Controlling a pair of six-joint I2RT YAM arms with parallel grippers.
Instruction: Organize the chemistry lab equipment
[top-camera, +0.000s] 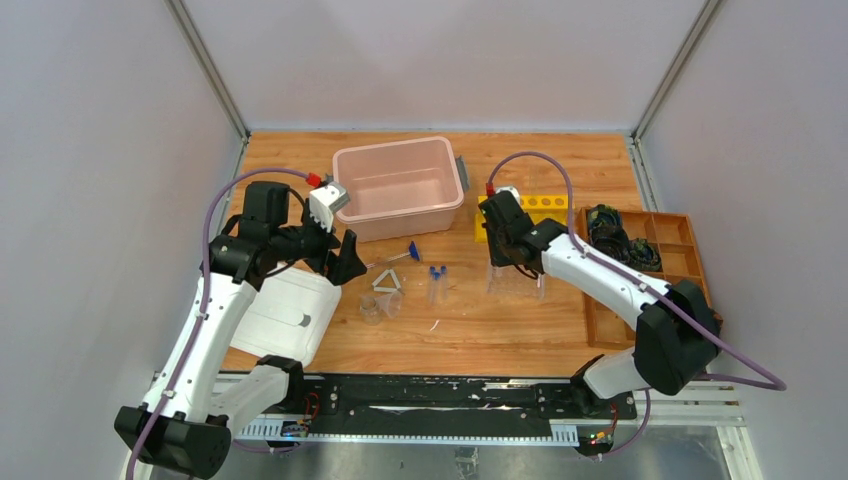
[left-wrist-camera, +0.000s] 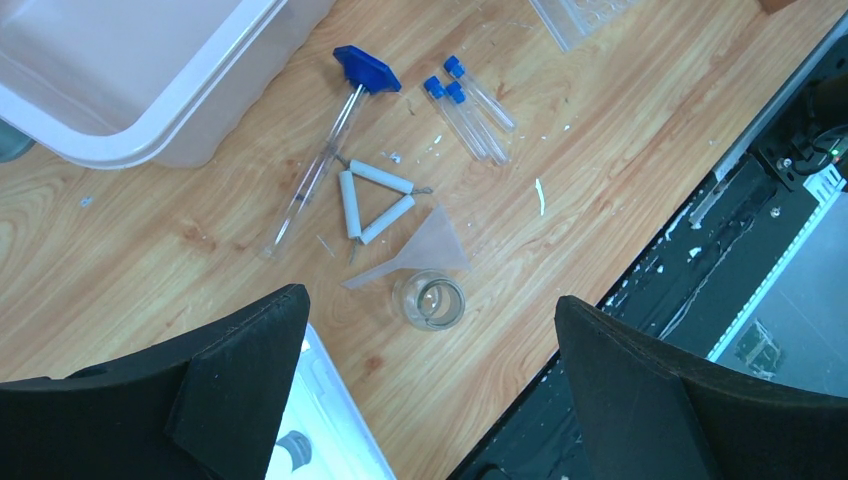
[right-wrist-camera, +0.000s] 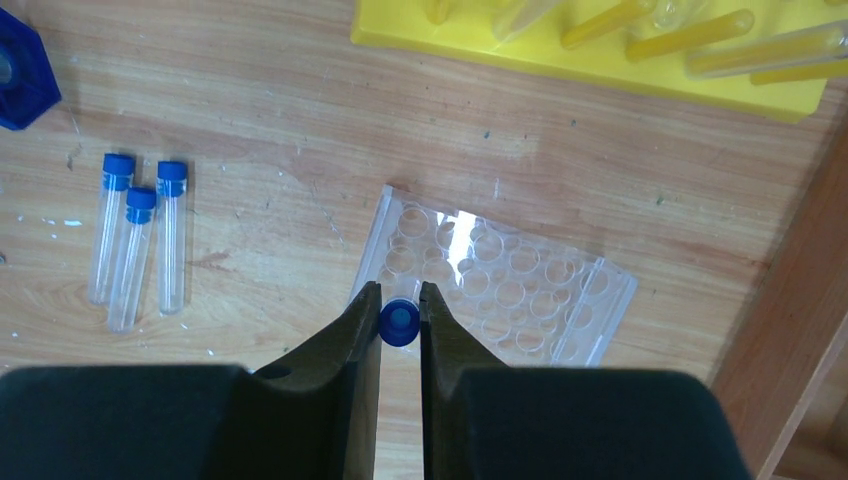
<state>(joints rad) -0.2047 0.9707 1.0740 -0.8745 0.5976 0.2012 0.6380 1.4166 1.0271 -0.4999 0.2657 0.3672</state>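
My right gripper is shut on a blue-capped tube, held upright over the near-left corner of the clear tube rack; the rack also shows in the top view. Three more blue-capped tubes lie on the wood to the left, seen in the left wrist view too. The blue-tipped rod, the white triangle, a clear funnel and a clear cup lie near the middle. My left gripper is open and empty above the cup.
A pink bin stands at the back. A yellow rack with tubes sits behind the right gripper. A wooden compartment tray with black coils is at the right. A white lid lies at the left front.
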